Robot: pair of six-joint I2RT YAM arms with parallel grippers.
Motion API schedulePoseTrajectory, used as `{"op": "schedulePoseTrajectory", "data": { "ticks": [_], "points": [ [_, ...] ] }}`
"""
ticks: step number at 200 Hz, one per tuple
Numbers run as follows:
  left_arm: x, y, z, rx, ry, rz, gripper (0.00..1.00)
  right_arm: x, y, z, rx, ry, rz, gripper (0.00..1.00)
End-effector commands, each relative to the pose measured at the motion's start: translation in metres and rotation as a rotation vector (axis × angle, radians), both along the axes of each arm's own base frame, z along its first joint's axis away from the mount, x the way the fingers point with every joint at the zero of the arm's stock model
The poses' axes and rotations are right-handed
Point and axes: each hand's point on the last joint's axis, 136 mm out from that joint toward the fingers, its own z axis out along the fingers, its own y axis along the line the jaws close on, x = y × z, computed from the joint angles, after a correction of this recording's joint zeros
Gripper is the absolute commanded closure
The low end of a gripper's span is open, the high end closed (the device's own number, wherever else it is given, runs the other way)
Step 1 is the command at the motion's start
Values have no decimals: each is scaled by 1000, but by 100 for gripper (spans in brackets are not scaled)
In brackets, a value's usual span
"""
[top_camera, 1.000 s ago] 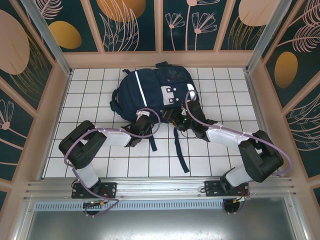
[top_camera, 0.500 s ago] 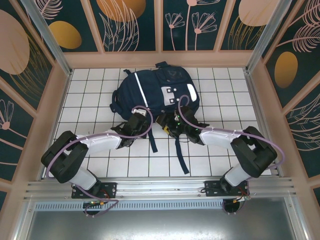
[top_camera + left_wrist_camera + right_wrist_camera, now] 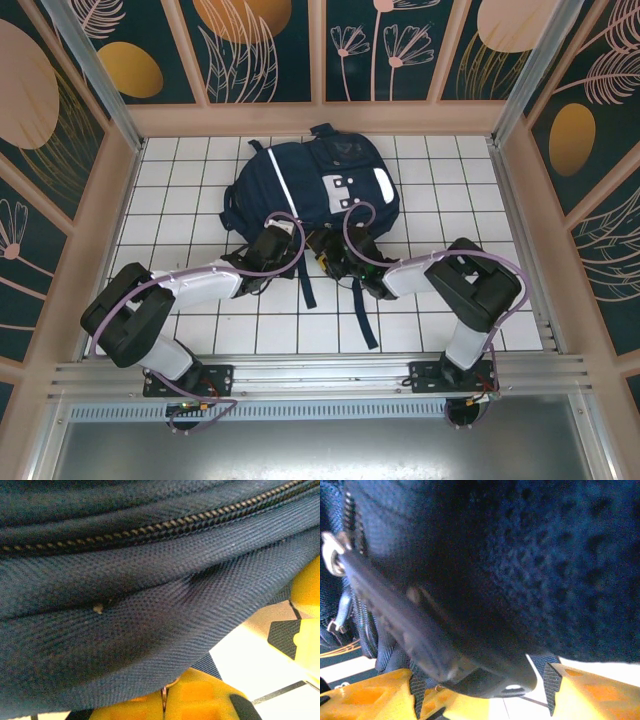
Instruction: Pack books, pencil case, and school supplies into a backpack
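Backpack [image 3: 310, 185]: navy woven cloth, matt; close up the weave is coarse and pebbled. Zipper [image 3: 150, 527]: dull dark coil with brassy glints. Stripe [image 3: 283, 180]: white, smooth, brighter than the cloth. Strap [image 3: 365, 300]: dark ribbed webbing. Ring [image 3: 331, 555]: pale, metal-looking, shiny. Left gripper [image 3: 163, 700] and right gripper [image 3: 480, 692]: yellow plastic, smooth, faint sheen, dark ridged pads. Table [image 3: 200, 180]: white tiles, smooth, dark joints. Rail [image 3: 320, 375]: brushed grey metal.

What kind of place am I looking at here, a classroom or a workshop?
Probably a purpose-built robot test booth, not a classroom: a white tiled tabletop boxed in by leaf-painted wall panels, an aluminium mounting rail along the near edge, and a backpack laid out.
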Motion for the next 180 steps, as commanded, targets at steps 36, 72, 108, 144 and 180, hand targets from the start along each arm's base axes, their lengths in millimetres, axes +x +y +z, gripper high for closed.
{"op": "schedulePoseTrajectory", "data": {
  "ticks": [36,72,108,144,180],
  "points": [
    [0,-18,15,-98,3,-32,100,16,8,5,81,-45,-73,42],
    [-3,-14,9,-92,13,-25,100,22,-1,-19,46,11,-114,63],
    [-4,-5,4,-53,9,0,100,26,-4,-27,38,18,-126,94],
    [5,18,-9,55,-7,98,100,23,-21,-32,-46,32,-153,100],
    [13,27,-20,67,26,159,100,22,-29,-25,-122,12,-150,100]
  ]
}}
